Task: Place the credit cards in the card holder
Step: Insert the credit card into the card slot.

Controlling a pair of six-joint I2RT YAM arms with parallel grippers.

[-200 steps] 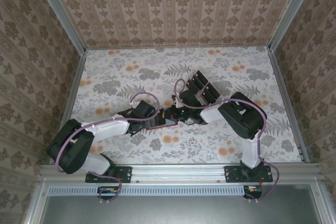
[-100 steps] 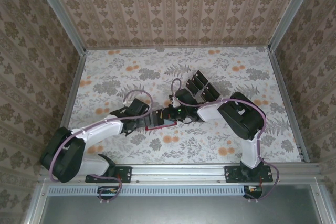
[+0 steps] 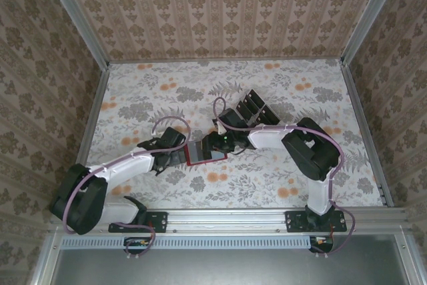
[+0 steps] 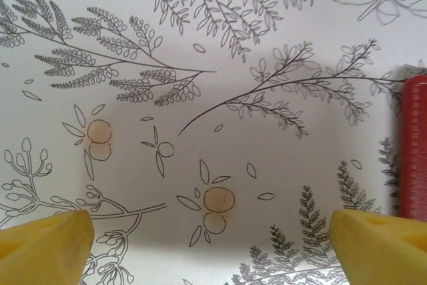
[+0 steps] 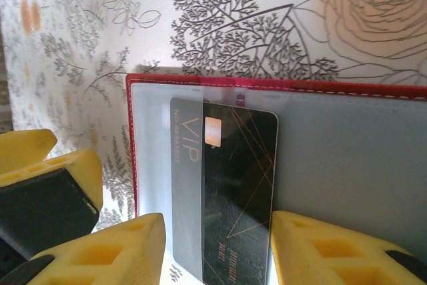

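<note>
Card holder: the card holder [image 3: 205, 153] lies open, grey inside up, in the middle of the table [image 3: 280, 185].
Done: one black card [image 5: 227, 191] lies partly under its clear pocket [image 5: 153, 165], seemingly not yet fully seated.
Remaining: the other credit cards [image 3: 255, 108] stand grouped at 1 o'clock from the holder.
Right gripper [image 5: 217, 245]: jaws apart, astride that card.
Left gripper [image 4: 210, 235]: jaws wide and empty; the holder's red edge is at 3 o'clock.
</note>
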